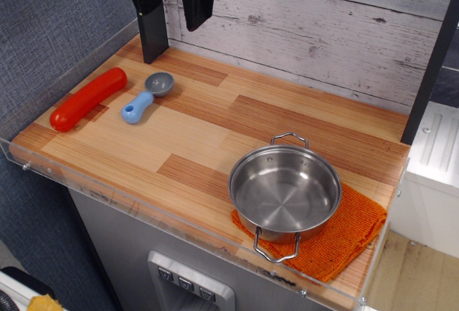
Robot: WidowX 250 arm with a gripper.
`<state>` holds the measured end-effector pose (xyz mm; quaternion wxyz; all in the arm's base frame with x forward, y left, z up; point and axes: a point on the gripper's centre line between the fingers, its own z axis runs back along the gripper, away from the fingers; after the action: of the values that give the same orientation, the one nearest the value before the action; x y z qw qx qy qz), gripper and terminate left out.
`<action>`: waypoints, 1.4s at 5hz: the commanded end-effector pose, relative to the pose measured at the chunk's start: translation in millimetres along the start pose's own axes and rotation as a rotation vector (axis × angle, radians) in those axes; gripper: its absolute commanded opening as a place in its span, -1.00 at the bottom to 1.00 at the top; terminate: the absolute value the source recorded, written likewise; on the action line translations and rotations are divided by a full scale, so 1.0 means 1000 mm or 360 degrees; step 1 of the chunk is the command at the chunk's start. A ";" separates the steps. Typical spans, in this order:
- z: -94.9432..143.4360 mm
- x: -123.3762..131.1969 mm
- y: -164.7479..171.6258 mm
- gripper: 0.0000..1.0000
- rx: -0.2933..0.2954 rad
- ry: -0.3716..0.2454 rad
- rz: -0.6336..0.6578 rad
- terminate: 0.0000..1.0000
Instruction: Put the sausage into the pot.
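Note:
The red sausage lies flat on the wooden counter at the far left, angled from front-left to back-right. The shiny steel pot stands empty at the front right, partly on an orange knitted cloth, with its wire loop handles pointing to the back and the front. My black gripper hangs at the back left, above and behind the sausage. Its jaws stand apart with nothing between them. It is well away from the pot.
A grey scoop with a blue handle lies just right of the sausage. A clear plastic rim runs along the counter's front and left edges. A white plank wall backs the counter.

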<state>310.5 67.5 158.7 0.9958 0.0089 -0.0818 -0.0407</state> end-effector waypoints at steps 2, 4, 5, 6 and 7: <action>-0.010 -0.017 0.028 1.00 0.0046 0.0006 0.0051 -1.00; -0.042 -0.049 0.074 1.00 0.0222 0.0103 0.0159 -1.00; -0.065 -0.062 0.088 1.00 0.0256 0.0174 0.0221 -1.00; -0.086 -0.068 0.102 1.00 0.0221 0.0209 0.0280 -1.00; -0.100 -0.072 0.122 1.00 0.0213 0.0252 0.0355 -1.00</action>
<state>264.6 190.6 34.6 0.9958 0.0556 0.0162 0.0711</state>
